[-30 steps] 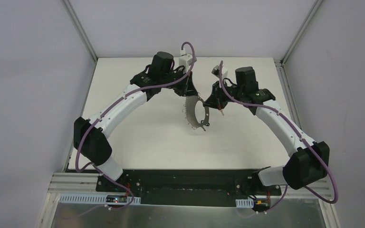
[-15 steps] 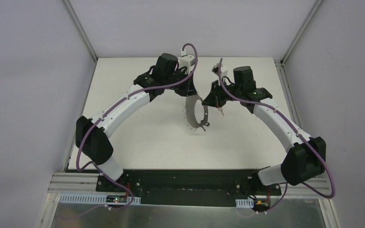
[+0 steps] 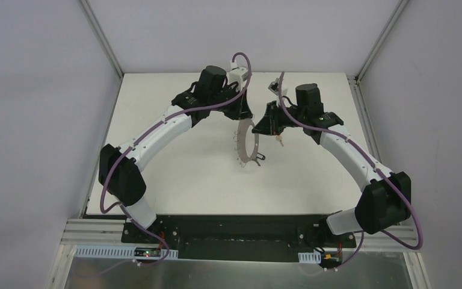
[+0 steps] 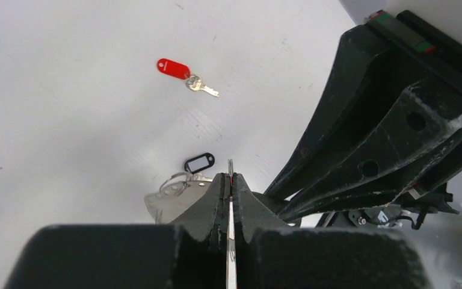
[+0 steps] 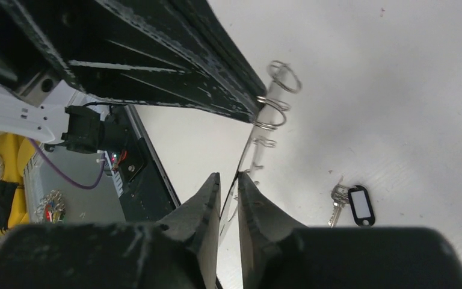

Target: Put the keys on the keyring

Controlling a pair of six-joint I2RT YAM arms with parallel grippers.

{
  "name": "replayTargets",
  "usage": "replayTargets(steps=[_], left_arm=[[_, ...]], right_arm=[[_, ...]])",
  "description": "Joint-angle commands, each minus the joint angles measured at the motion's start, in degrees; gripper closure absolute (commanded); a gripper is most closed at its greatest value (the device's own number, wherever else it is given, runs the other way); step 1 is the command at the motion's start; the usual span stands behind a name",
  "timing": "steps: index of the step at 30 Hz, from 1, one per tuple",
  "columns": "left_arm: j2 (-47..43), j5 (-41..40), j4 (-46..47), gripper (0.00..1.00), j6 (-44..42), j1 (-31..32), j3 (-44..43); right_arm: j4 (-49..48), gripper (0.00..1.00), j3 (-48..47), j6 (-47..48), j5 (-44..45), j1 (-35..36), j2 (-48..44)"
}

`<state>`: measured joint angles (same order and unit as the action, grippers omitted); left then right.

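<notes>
The keyring [image 3: 247, 142], a thin grey oval band with small wire loops [image 5: 270, 114] along one edge, hangs upright over the table. My left gripper [image 3: 242, 118] is shut on its top edge, and the band shows as a thin strip between the fingers [image 4: 219, 192]. My right gripper [image 5: 228, 176] straddles the band's other side with its jaws slightly apart, so a gap shows beside the band. The key with the dark oblong tag [image 5: 359, 205] lies on the table under the ring [image 4: 199, 162]. The red-headed key [image 4: 173, 67] lies on the table, away from the ring.
The white table [image 3: 180, 162] is bounded by grey walls and metal corner posts [image 3: 102, 39]. A black base rail [image 3: 234, 232] runs along the near edge. Purple cables [image 3: 240, 66] loop over both wrists, and the two grippers stand close together at mid-table.
My right gripper's jaws have parted slightly around the band. The keyring has turned more edge-on to the top camera, and both wrists have shifted a little.
</notes>
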<state>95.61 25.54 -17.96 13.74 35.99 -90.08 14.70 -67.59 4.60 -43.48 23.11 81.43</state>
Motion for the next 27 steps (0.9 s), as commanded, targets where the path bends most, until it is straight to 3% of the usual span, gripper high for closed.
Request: replayTargets(steps=[1, 5, 13, 20, 27], left_arm=[[-0.4, 7.8, 8.0, 1.0, 1.2, -0.5, 1.3], [-1.2, 16.6, 16.0, 1.0, 3.7, -2.3, 4.6], [-1.3, 29.2, 27.7, 1.0, 5.0, -3.8, 6.3], [-0.3, 37.0, 40.0, 1.0, 12.7, -3.8, 7.5], [-1.0, 37.0, 40.6, 1.0, 12.7, -3.8, 9.1]], right_arm=[[-4.5, 0.77, -0.5, 0.2, -7.6, 0.5, -1.3], [-2.7, 0.61, -0.3, 3.2, -8.9, -0.8, -3.4], [-3.0, 0.51, 0.4, 3.6, -18.0, -6.5, -7.9], [-0.7, 0.53, -0.5, 6.3, -17.7, -10.7, -11.2], [-0.1, 0.56, -2.0, 6.0, -19.4, -11.7, -11.2]])
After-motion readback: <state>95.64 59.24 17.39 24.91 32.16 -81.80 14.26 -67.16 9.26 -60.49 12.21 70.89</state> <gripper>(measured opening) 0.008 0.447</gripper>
